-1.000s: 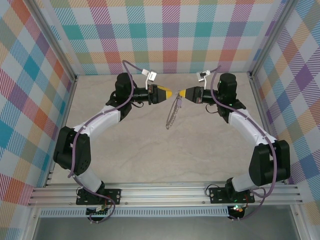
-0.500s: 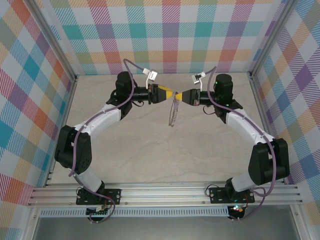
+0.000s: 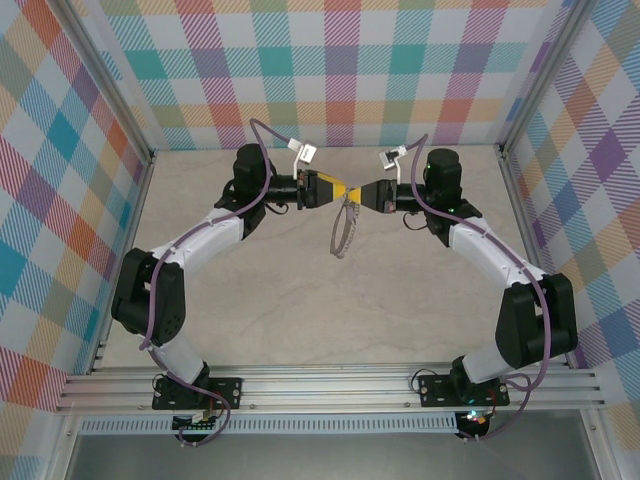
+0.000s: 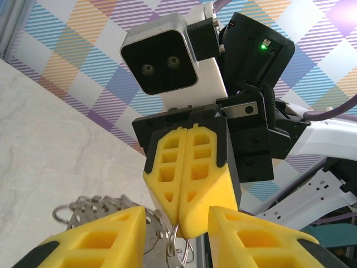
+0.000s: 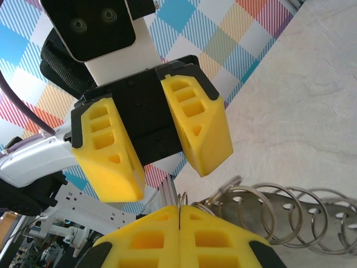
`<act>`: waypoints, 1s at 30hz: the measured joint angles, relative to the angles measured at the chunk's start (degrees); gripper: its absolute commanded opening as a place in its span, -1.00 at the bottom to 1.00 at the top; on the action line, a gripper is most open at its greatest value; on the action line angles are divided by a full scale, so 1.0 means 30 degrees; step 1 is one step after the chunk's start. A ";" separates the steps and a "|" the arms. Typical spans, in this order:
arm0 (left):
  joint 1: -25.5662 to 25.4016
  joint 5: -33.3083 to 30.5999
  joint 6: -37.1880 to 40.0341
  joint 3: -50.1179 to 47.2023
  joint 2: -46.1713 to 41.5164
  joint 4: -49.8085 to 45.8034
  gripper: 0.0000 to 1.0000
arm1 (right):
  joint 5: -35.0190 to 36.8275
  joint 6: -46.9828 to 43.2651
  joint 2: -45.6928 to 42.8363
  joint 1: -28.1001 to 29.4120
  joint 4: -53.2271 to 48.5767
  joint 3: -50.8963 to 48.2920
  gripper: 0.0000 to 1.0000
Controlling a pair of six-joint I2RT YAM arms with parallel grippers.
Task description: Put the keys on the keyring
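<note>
Nearest to me, past my two bases, lies the bare pale table (image 3: 250, 300). Farther out the keyring (image 3: 342, 232) dangles as a slanted string of silvery loops. Its upper end is pinched in my right gripper (image 3: 366, 193), whose yellow fingers are pressed flat together on the thin wire. Its lower end hangs clear of the table. My left gripper (image 3: 349, 190) meets the right one tip to tip, jaws parted a moderate way, and my right fingertips sit just at the mouth of that gap. Behind both wrists rises the plaid back wall (image 3: 340, 80).
</note>
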 measured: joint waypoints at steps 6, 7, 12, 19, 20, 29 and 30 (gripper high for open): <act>0.0000 0.0160 0.0000 0.0109 0.0233 0.0000 -0.39 | 0.0029 0.0000 0.0000 0.0000 0.0000 0.0000 -1.00; -0.0022 0.0219 0.0000 0.0109 0.0262 -0.0007 -0.41 | 0.0073 0.0000 0.0000 0.0000 0.0000 0.0000 -1.00; -0.0095 0.0619 0.0102 0.0233 0.0270 -0.0153 -0.47 | 0.0153 0.0007 0.0015 0.0000 0.0007 0.0000 -1.00; -0.0219 0.0860 0.0750 0.0386 0.0270 -0.1042 -0.63 | 0.0211 0.0015 0.0022 0.0000 0.0066 0.0000 -1.00; -0.0240 0.0867 0.0852 0.0408 0.0284 -0.1173 -0.64 | 0.0211 0.0015 0.0022 0.0000 0.0073 0.0000 -1.00; -0.0313 0.0787 0.1450 0.0707 0.0372 -0.1945 -0.98 | 0.0211 0.0080 0.0029 0.0000 0.0189 0.0000 -1.00; -0.0328 0.0780 0.1494 0.0772 0.0408 -0.1967 -1.00 | 0.0204 0.0080 0.0029 0.0000 0.0211 0.0000 -1.00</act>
